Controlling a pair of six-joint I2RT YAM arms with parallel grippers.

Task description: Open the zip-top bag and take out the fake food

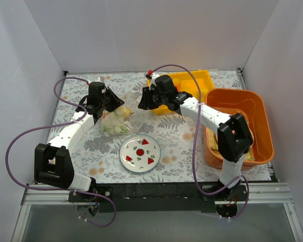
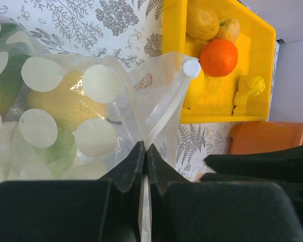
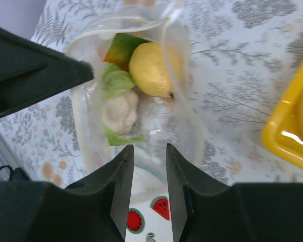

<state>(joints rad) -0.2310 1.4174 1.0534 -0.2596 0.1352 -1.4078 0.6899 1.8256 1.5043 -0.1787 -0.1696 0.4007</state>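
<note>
The clear zip-top bag [image 1: 115, 121] hangs above the table, just behind the white plate. In the left wrist view the bag [image 2: 141, 96] shows a yellow lemon [image 2: 65, 101] and green pieces inside, white dots printed on the bag, and a white slider [image 2: 192, 67] at the end of the zip strip. My left gripper [image 2: 145, 146] is shut on the bag's zip edge; it also shows from above [image 1: 111, 104]. My right gripper [image 3: 149, 147] is open, its fingers just short of the bag [image 3: 141, 131], level with the bag's right side in the top view [image 1: 141, 103]. The bag's mouth gapes toward it, with the lemon [image 3: 151, 68] and a pale lumpy piece [image 3: 120, 112] in view.
A white plate [image 1: 140, 166] with red fruit motifs lies in front of the bag at the front middle. A yellow tray [image 1: 202, 80] at the back holds an orange [image 2: 218, 57] and yellow fruits. A large orange bin [image 1: 257, 108] stands at the right. White walls enclose the table.
</note>
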